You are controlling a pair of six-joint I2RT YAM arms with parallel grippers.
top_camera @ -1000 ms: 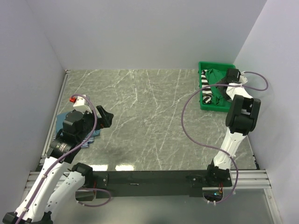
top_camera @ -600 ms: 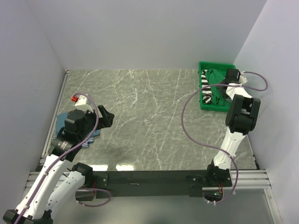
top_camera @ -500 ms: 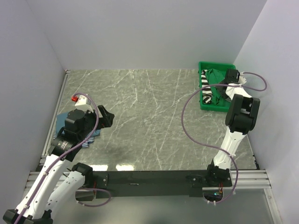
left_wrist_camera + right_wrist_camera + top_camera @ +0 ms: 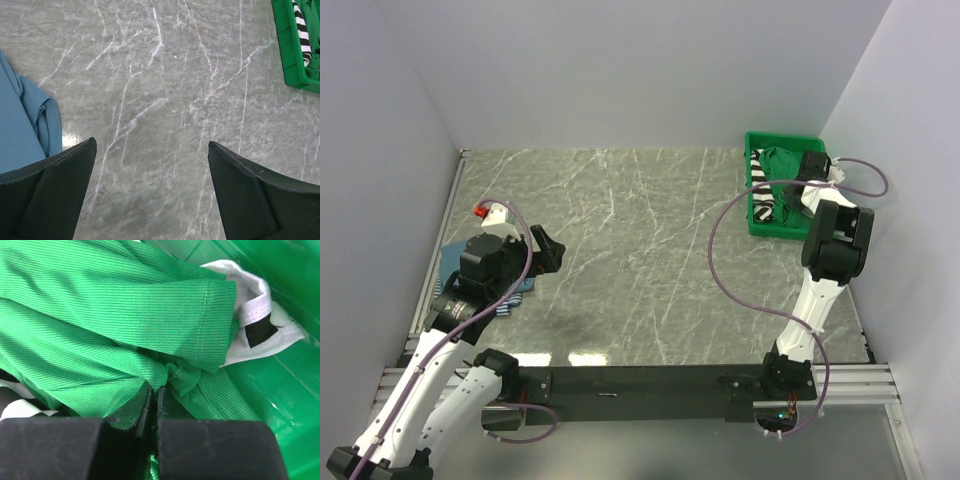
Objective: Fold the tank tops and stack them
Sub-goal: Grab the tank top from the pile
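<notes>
**Setting.** Grey marbled surface (image 4: 640,250), pale walls on three sides, arm bases along the 6 o'clock edge.

**Item 1.** Green plastic bin (image 4: 770,232), at 2 o'clock, hard by the right wall and near the far corner. Holds items 2 and 3.

**Item 2.** Green tank top (image 4: 100,315), ribbed, crumpled in the bin. The jaws of the right arm (image 4: 835,240) are closed on a small bunched fold of it.

**Item 3.** Black-and-white striped tank top (image 4: 763,195), same bin, partly under item 2.

**Item 4.** Solid blue tank top (image 4: 20,135), on the surface at 9 o'clock near the left edge, partly hidden beneath the left arm (image 4: 485,262).

**Item 5.** Blue-white striped tank top (image 4: 518,290), a sliver showing beside item 4. Which of the two lies uppermost cannot be told.

**Left arm's jaws.** Spread wide, holding nothing, over bare surface.

**Hazards, as judged.**
- The pinch takes only a little cloth, so the fold may slip out on the lift.
- Item 3 lies tangled below and may be dragged up with item 2.
- Trailing cloth may catch the bin rim and tip or shift the light bin.
- The grip sits mid-garment, not at a hem or strap, so the top will likely hang bunched and need regripping before folding.

**Room.** It is tight at 2 o'clock, with wall and corner close, so the way out is toward 8 o'clock. The wide middle of the surface lies bare for spreading. The blue tops sit close to the 9 o'clock edge, leaving little margin there.
</notes>
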